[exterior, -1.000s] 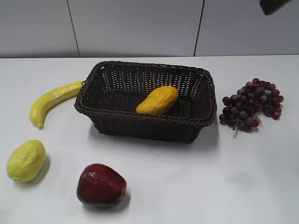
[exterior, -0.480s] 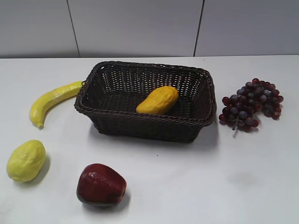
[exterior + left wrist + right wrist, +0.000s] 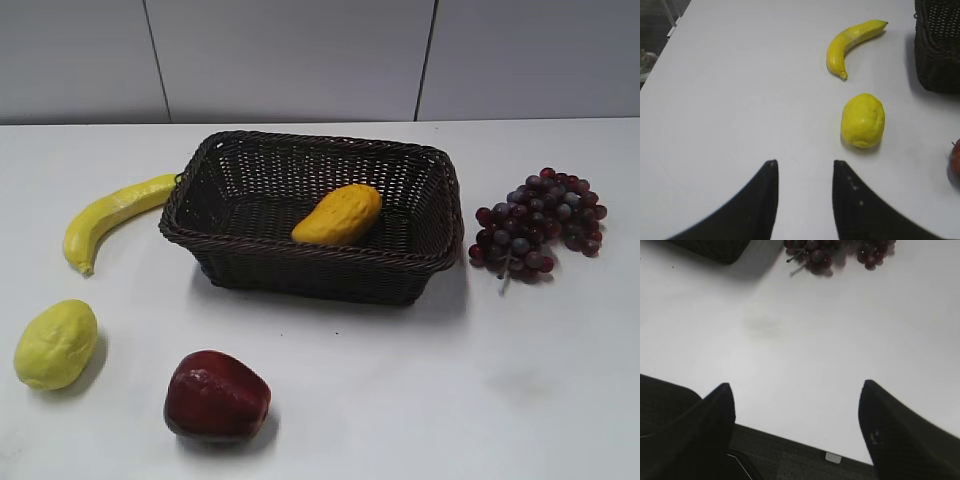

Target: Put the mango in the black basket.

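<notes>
The orange-yellow mango (image 3: 338, 214) lies inside the black basket (image 3: 310, 260), near its middle, tapered end toward the front left. The basket's corner also shows in the left wrist view (image 3: 940, 50) and in the right wrist view (image 3: 715, 249). Neither gripper shows in the exterior view. My left gripper (image 3: 802, 164) is open and empty above the bare table, short of the lemon. My right gripper (image 3: 797, 386) is open wide and empty above the table's front edge, well back from the basket.
A banana (image 3: 110, 215) lies left of the basket, a yellow-green lemon (image 3: 55, 344) at the front left, a dark red apple (image 3: 215, 396) in front. Purple grapes (image 3: 540, 223) lie right of the basket. The table's front edge (image 3: 805, 447) shows in the right wrist view.
A dark part of an arm at the top right of the exterior view has left the view. The mango and the other fruits have not moved.
</notes>
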Controlling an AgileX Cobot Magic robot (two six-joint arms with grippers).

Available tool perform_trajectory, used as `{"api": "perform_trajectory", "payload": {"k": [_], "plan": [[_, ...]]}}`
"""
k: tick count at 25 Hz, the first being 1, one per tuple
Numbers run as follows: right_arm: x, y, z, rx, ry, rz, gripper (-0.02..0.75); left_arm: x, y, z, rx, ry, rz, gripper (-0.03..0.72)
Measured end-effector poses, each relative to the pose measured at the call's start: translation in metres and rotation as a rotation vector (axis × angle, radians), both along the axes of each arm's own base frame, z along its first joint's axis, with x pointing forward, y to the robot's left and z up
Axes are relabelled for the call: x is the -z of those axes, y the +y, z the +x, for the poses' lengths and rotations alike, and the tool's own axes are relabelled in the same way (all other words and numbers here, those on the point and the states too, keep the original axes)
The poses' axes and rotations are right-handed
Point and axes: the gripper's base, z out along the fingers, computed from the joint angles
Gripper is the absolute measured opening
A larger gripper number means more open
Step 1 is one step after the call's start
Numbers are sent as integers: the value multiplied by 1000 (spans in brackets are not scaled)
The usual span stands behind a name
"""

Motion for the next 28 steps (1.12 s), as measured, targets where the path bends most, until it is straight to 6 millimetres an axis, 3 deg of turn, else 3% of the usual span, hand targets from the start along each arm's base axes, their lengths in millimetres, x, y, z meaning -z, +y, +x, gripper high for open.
{"api": "perform_trajectory", "payload": {"k": [21,28], "plan": [[3,2,4,-11,-31,10,590,0,0,0,0,0,0,272],[2,-3,-3,110,-74,26,590,0,0,0,0,0,0,272]]}}
